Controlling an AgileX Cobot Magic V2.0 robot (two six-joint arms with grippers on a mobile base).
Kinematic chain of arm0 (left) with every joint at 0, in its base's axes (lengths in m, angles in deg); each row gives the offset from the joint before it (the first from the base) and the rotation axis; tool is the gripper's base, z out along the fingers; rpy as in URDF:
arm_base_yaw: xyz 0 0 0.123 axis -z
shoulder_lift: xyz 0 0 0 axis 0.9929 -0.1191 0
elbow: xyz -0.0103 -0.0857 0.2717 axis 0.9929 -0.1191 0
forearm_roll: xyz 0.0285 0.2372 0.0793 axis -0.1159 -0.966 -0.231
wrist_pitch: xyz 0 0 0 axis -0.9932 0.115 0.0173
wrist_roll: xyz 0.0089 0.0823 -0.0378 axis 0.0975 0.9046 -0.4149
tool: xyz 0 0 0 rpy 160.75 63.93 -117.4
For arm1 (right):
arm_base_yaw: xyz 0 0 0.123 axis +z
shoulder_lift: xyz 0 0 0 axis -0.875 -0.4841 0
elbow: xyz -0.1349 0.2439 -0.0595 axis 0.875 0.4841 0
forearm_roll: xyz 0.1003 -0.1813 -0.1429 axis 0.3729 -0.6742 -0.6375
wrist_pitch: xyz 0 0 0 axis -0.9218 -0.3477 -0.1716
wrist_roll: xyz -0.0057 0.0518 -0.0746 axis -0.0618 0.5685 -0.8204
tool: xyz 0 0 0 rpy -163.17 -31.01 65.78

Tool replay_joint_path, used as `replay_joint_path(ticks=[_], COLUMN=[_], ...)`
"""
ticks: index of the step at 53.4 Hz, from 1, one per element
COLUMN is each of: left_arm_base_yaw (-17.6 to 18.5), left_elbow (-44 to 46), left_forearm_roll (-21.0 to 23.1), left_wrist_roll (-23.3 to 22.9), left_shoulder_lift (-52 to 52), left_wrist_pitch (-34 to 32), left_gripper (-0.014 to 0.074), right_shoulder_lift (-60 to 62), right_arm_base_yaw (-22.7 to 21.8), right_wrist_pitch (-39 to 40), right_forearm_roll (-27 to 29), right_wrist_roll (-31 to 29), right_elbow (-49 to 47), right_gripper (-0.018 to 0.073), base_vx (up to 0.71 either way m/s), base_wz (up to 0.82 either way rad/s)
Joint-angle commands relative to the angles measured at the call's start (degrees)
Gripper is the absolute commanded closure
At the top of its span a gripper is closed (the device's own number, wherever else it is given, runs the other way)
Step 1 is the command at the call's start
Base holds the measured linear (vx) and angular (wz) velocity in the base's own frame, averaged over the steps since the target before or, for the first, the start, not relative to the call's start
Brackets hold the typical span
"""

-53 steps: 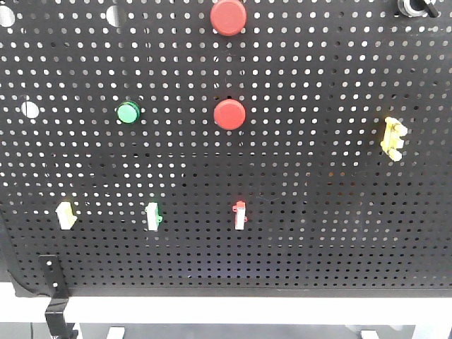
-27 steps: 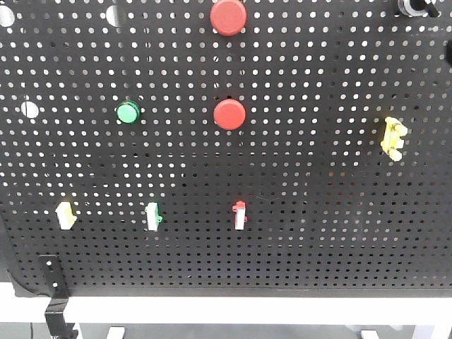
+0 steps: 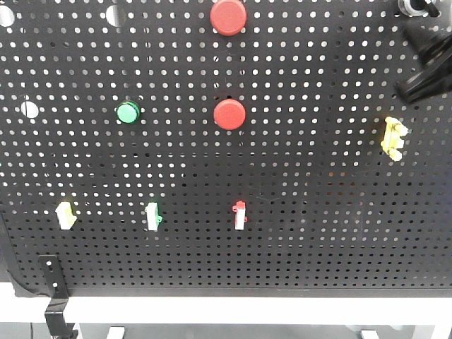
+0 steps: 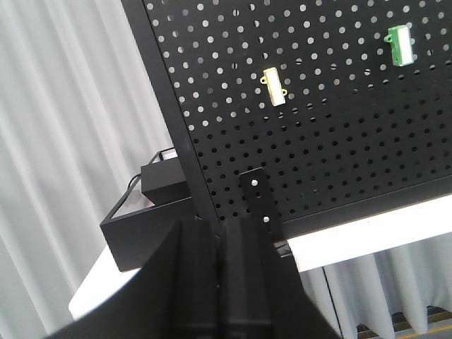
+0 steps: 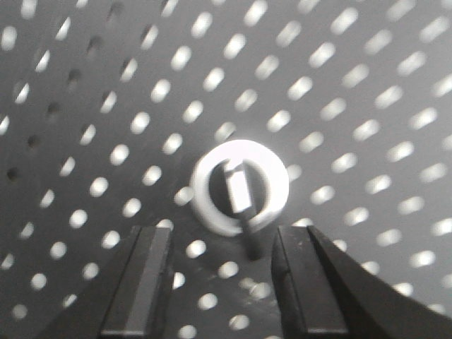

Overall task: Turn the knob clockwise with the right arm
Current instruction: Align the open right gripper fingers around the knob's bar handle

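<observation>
Black right gripper (image 5: 219, 282), newly arrived with jaws open and empty, has the knob (image 5: 240, 187) just ahead; grasp and rotation remain.

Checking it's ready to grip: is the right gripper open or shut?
Open: the right gripper shows a clear gap between its fingers, below the knob.

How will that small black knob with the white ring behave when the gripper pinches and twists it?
The knob looks rigid and fixed into the pegboard, so it probably turns in place. Its narrow bar gives the open right gripper little surface, so slipping seems possible.
</observation>
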Motion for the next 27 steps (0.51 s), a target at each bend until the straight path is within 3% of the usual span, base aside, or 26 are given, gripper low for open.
replay_joint_path(ticks=[1, 27], left_arm_base_yaw=[0.5, 0.5], left_elbow=[-1.9, -1.9], left_forearm_roll=[0.3, 0.3], left_wrist_roll=[-0.2, -0.2], left_shoulder_lift=[-1.1, -1.1], left_wrist_pitch=[-4.5, -4.5], left_gripper=[0.0603, 0.0603], right_shoulder_lift=[1.3, 0.1], right_arm_base_yaw=[-0.1, -0.1], right_wrist_pitch=[3.8, 4.7], right_forearm_roll=[-0.2, 0.8], right_wrist_roll=[0.1, -3.2], right_elbow=[-2.0, -3.0], right_gripper=[0.0188, 0.0382], base_vx=[0.00, 0.00], base_wz=[0.00, 0.00])
